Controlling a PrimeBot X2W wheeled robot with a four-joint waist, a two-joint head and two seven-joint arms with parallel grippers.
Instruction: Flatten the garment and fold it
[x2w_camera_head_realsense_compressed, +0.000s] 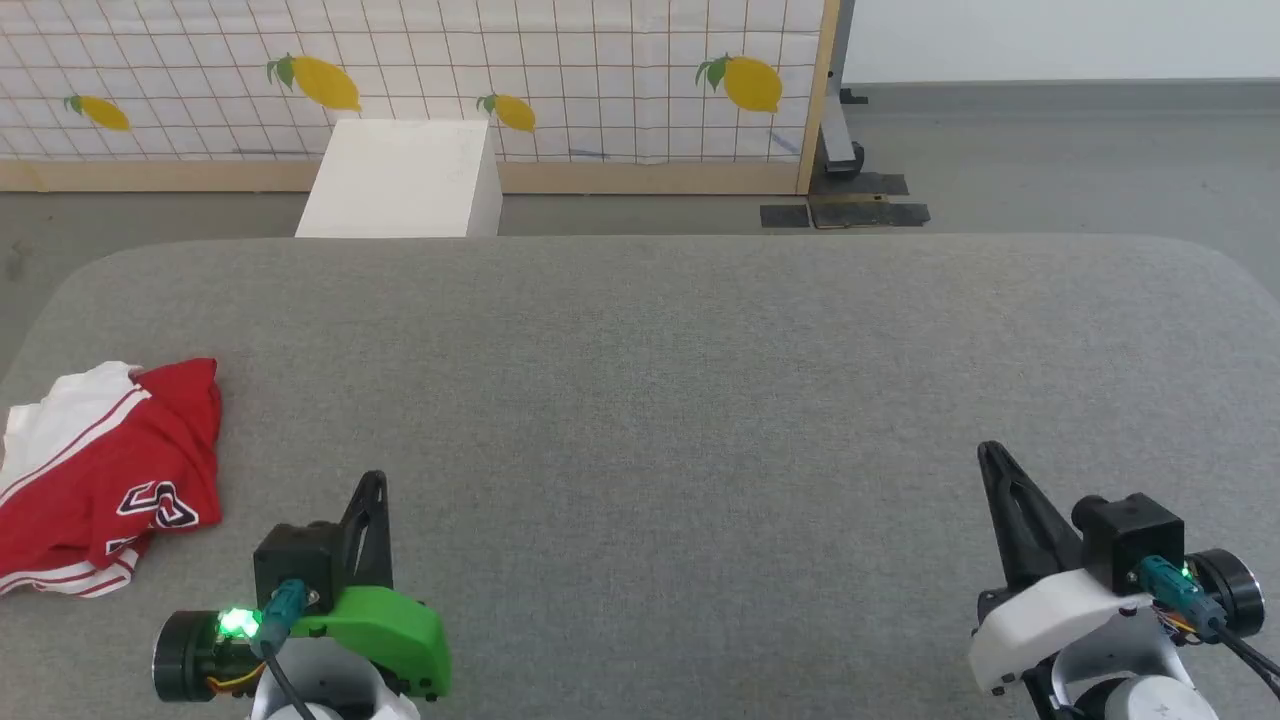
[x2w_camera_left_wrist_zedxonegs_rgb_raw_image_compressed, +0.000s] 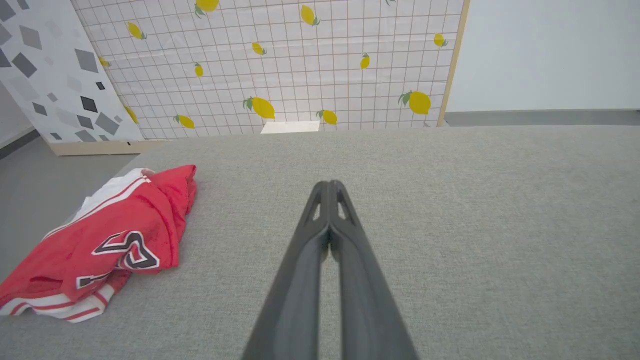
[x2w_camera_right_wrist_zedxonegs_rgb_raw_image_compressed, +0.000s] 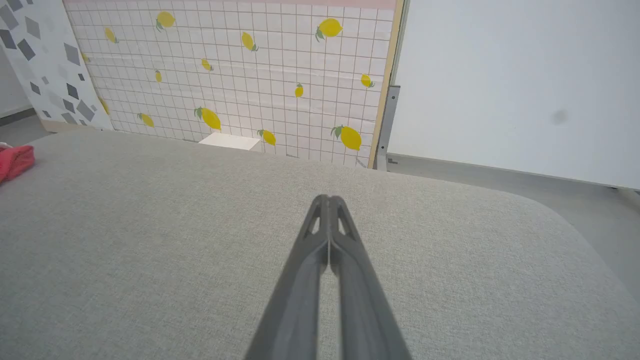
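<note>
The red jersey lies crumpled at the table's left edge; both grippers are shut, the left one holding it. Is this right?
No: the left gripper is shut on nothing; the jersey lies apart from it, as the left wrist view shows.

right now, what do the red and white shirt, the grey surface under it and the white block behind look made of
Crumpled red-and-white jersey T-shirt: likely soft knit fabric, matte; it slumps in loose folds.
Grey padded-looking work surface: woven cloth cover, matte; fine weave texture, rounded corners.
White rectangular block: smooth, matte, hard-edged; possibly foam or painted board, cannot tell.
</note>
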